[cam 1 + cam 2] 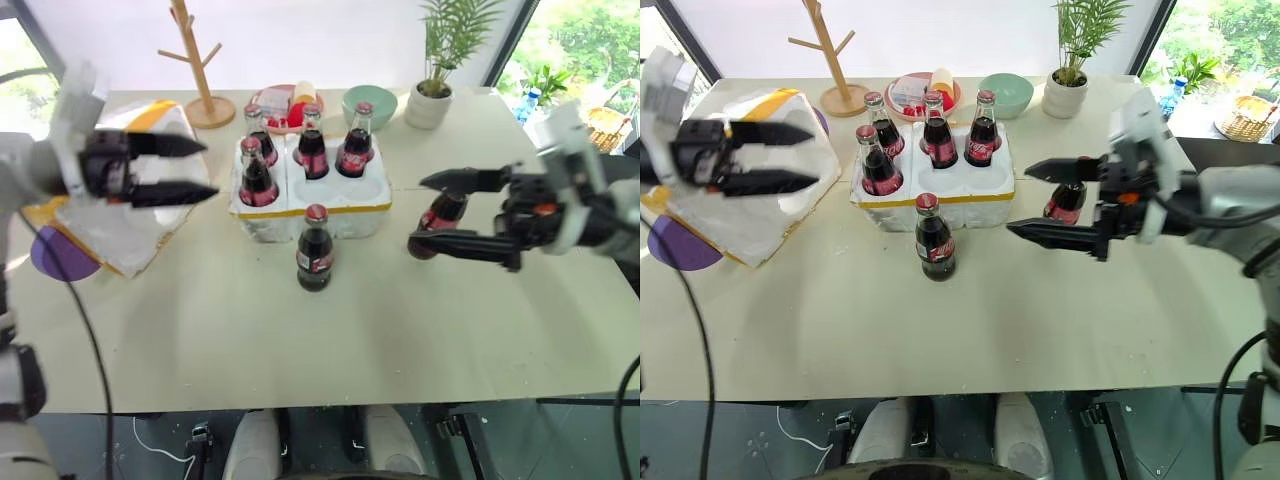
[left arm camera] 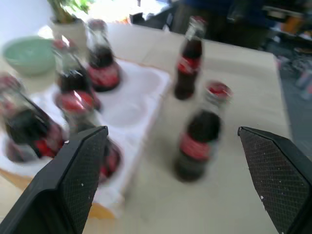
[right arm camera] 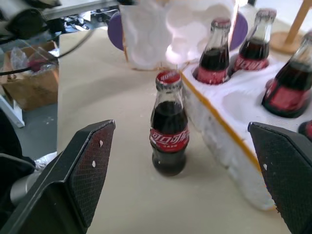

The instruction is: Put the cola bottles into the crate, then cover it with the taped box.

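The crate (image 1: 345, 192) stands mid-table with several cola bottles upright in its wells, among them one at its front left (image 1: 256, 172) and one at its back right (image 1: 357, 140); the front middle and front right wells are empty. Another bottle (image 1: 315, 248) stands on the table just in front of the crate. One more (image 1: 445, 210) stands to the right, seen between the fingers of my open right gripper (image 1: 416, 213), which hovers above the table and points left. My left gripper (image 1: 210, 170) is open and empty, left of the crate. Below it lies the taped box (image 1: 120, 225), tilted.
Behind the crate are a wooden mug tree (image 1: 195, 60), a plate of small items (image 1: 285, 105), a green bowl (image 1: 368, 103) and a potted plant (image 1: 440, 60). A purple disc (image 1: 60, 255) lies under the box at the table's left edge.
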Action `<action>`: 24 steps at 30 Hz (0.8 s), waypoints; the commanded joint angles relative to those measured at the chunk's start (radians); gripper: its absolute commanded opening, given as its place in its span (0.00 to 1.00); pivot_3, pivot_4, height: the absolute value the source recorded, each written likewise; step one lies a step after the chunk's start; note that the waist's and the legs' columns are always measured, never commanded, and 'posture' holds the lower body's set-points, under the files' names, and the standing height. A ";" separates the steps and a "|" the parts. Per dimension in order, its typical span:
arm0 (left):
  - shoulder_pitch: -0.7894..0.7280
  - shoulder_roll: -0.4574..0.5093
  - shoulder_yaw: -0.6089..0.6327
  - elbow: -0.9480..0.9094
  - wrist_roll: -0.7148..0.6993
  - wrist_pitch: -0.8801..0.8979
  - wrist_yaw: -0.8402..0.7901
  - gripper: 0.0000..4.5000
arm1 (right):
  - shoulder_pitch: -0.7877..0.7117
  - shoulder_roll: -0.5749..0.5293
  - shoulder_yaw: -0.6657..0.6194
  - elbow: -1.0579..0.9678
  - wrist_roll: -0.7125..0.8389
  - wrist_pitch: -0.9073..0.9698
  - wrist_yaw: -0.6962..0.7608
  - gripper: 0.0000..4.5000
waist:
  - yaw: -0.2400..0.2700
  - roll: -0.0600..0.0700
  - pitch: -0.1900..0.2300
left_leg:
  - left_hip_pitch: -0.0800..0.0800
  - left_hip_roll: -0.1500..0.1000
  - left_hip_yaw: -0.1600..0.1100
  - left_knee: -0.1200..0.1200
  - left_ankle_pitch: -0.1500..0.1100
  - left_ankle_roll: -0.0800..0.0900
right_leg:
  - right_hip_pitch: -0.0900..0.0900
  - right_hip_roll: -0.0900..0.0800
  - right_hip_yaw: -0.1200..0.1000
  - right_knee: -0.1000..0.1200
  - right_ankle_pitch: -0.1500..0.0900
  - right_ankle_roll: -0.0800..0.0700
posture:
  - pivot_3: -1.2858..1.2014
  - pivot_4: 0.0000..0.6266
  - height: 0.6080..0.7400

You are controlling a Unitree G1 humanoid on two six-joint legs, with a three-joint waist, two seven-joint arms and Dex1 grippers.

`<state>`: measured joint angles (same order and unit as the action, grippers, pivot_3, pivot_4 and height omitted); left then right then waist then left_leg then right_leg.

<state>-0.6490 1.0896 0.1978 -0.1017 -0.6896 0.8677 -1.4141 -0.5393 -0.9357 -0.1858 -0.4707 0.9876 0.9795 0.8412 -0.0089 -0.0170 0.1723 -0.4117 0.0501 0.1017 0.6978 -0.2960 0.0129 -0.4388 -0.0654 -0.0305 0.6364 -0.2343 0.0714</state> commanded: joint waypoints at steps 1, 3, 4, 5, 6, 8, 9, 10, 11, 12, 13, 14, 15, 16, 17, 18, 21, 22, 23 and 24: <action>0.084 0.043 0.044 -0.131 -0.039 -0.005 -0.013 1.00 | 0.009 0.068 0.064 -0.031 -0.049 -0.003 -0.104 1.00 | 0.004 0.000 0.000 | 0.000 0.000 0.000 0.000 0.000 0.000 | 0.000 0.000 0.000 0.000 0.000 0.000 | 0.52 0.24 1.00; 0.120 0.033 0.047 -0.162 -0.041 -0.016 0.019 1.00 | 0.034 0.136 0.131 -0.011 -0.110 -0.033 -0.145 1.00 | 0.007 -0.001 -0.001 | 0.000 -0.001 0.000 0.000 0.000 0.000 | 0.001 -0.001 0.000 -0.001 0.000 0.000 | 0.52 0.24 1.00; 0.129 0.024 0.045 -0.168 -0.040 -0.021 0.036 1.00 | 0.042 0.171 0.167 0.006 -0.144 -0.047 -0.165 1.00 | 0.008 -0.001 -0.001 | 0.000 -0.001 0.000 0.000 0.000 0.000 | 0.001 0.000 0.000 -0.001 0.000 0.000 | 0.52 0.24 1.00; 0.134 0.016 0.044 -0.172 -0.040 -0.024 0.051 1.00 | 0.048 0.201 0.193 0.022 -0.174 -0.061 -0.179 1.00 | 0.010 -0.001 -0.001 | 0.000 -0.002 0.000 0.001 0.000 0.000 | 0.001 0.000 0.000 -0.001 0.000 0.000 | 0.52 0.24 1.00; 0.136 0.010 0.043 -0.176 -0.042 -0.023 0.063 1.00 | 0.054 0.230 0.217 0.039 -0.199 -0.073 -0.191 1.00 | 0.012 -0.001 -0.001 | 0.000 -0.002 0.000 0.001 0.000 0.000 | 0.001 0.001 0.000 -0.001 0.000 0.000 | 0.52 0.24 1.00; 0.140 0.003 0.044 -0.187 -0.054 -0.017 0.079 1.00 | 0.061 0.277 0.251 0.066 -0.233 -0.093 -0.202 1.00 | 0.013 -0.001 -0.001 | 0.000 -0.002 0.001 0.001 0.000 0.000 | 0.000 0.002 0.000 0.000 0.001 0.001 | 0.52 0.24 1.00; 0.140 0.001 0.044 -0.190 -0.060 -0.016 0.086 1.00 | 0.062 0.297 0.264 0.081 -0.248 -0.103 -0.202 1.00 | 0.014 -0.001 -0.001 | 0.000 -0.002 0.001 0.000 0.000 0.000 | 0.000 0.002 0.000 0.000 0.001 0.002 | 0.52 0.24 1.00; 0.139 -0.002 0.043 -0.190 -0.063 -0.016 0.094 1.00 | 0.059 0.318 0.281 0.101 -0.269 -0.117 -0.204 1.00 | 0.014 -0.001 -0.001 | 0.000 -0.002 0.001 0.000 0.000 0.000 | 0.000 0.002 0.000 0.000 0.002 0.003 | 0.52 0.24 1.00; 0.135 -0.005 0.040 -0.188 -0.065 -0.017 0.103 1.00 | 0.055 0.339 0.295 0.122 -0.290 -0.130 -0.206 1.00 | 0.014 -0.001 -0.001 | 0.000 -0.002 0.001 0.000 0.000 0.000 | 0.000 0.003 0.000 0.000 0.002 0.003 | 0.52 0.24 1.00; 0.132 -0.008 0.038 -0.185 -0.064 -0.019 0.111 1.00 | 0.050 0.361 0.309 0.145 -0.308 -0.139 -0.212 1.00 | 0.014 -0.001 -0.001 | 0.000 -0.002 0.001 0.000 0.000 0.000 | 0.000 0.003 0.000 0.000 0.002 0.003 | 0.52 0.24 1.00; 0.129 -0.010 0.035 -0.184 -0.065 -0.020 0.117 1.00 | 0.047 0.380 0.319 0.162 -0.324 -0.148 -0.214 1.00 | 0.013 -0.001 -0.001 | 0.000 -0.002 0.001 0.000 0.000 0.000 | 0.000 0.003 0.000 0.000 0.002 0.003 | 0.52 0.24 1.00; 0.126 -0.011 0.033 -0.184 -0.068 -0.020 0.122 1.00 | 0.044 0.399 0.327 0.177 -0.335 -0.154 -0.215 1.00 | 0.013 -0.001 -0.001 | 0.000 -0.002 0.001 0.000 0.000 0.000 | 0.000 0.003 0.000 0.000 0.002 0.003 | 0.52 0.24 1.00; 0.125 -0.012 0.032 -0.185 -0.070 -0.021 0.125 1.00 | 0.041 0.415 0.333 0.190 -0.342 -0.157 -0.215 1.00 | 0.013 -0.001 -0.001 | 0.000 -0.002 0.001 0.000 0.000 0.000 | 0.000 0.003 0.000 0.000 0.002 0.003 | 0.52 0.24 1.00; 0.124 -0.011 0.031 -0.187 -0.072 -0.022 0.128 1.00 | 0.039 0.429 0.341 0.199 -0.350 -0.163 -0.212 1.00 | 0.013 -0.001 -0.001 | 0.000 -0.001 0.001 0.000 0.000 0.000 | 0.000 0.003 0.000 0.000 0.002 0.003 | 0.52 0.24 1.00; 0.125 -0.011 0.031 -0.188 -0.074 -0.022 0.131 1.00 | 0.038 0.442 0.348 0.207 -0.361 -0.171 -0.208 1.00 | 0.013 -0.001 0.000 | 0.000 -0.001 0.001 0.000 0.000 0.000 | 0.000 0.003 0.000 0.000 0.002 0.003 | 0.52 0.24 1.00; 0.125 -0.009 0.031 -0.188 -0.075 -0.023 0.133 1.00 | 0.036 0.453 0.352 0.216 -0.370 -0.177 -0.204 1.00 | 0.013 -0.001 -0.001 | 0.000 -0.001 0.001 0.000 0.000 0.000 | 0.000 0.003 0.000 0.000 0.002 0.003 | 0.52 0.24 1.00; 0.126 -0.006 0.033 -0.182 -0.076 -0.029 0.139 1.00 | 0.017 0.500 0.366 0.261 -0.404 -0.197 -0.206 1.00 | 0.013 -0.001 0.000 | 0.000 -0.001 0.001 0.000 0.000 0.000 | 0.000 0.003 0.000 0.000 0.002 0.003 | 0.52 0.24 1.00; 0.127 -0.006 0.033 -0.179 -0.075 -0.032 0.140 1.00 | 0.011 0.515 0.371 0.275 -0.416 -0.205 -0.206 1.00 | 0.013 -0.001 0.000 | 0.000 -0.001 0.001 0.000 0.000 0.000 | 0.000 0.003 0.000 0.000 0.002 0.003 | 0.52 0.24 1.00; 0.127 -0.006 0.032 -0.176 -0.073 -0.035 0.140 1.00 | 0.004 0.532 0.379 0.292 -0.429 -0.215 -0.205 1.00 | 0.013 -0.001 0.000 | 0.000 -0.001 0.001 0.000 0.000 0.000 | 0.000 0.003 0.000 0.000 0.002 0.003 | 0.52 0.24 1.00; 0.128 -0.008 0.029 -0.174 -0.071 -0.038 0.142 1.00 | -0.005 0.552 0.382 0.313 -0.440 -0.223 -0.210 1.00 | 0.013 -0.001 0.000 | 0.000 -0.001 0.002 0.000 0.000 0.000 | 0.000 0.003 0.000 0.000 0.002 0.003 | 0.52 0.24 1.00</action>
<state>-0.5065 1.0765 0.2120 -0.2737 -0.7533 0.8466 -1.2751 -0.5134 -0.4091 0.1946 -0.1758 0.5679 0.7905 0.6347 0.0041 -0.0178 0.1719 -0.4113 0.0487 0.1033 0.6978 -0.2959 0.0126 -0.4388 -0.0625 -0.0303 0.6363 -0.2326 0.0743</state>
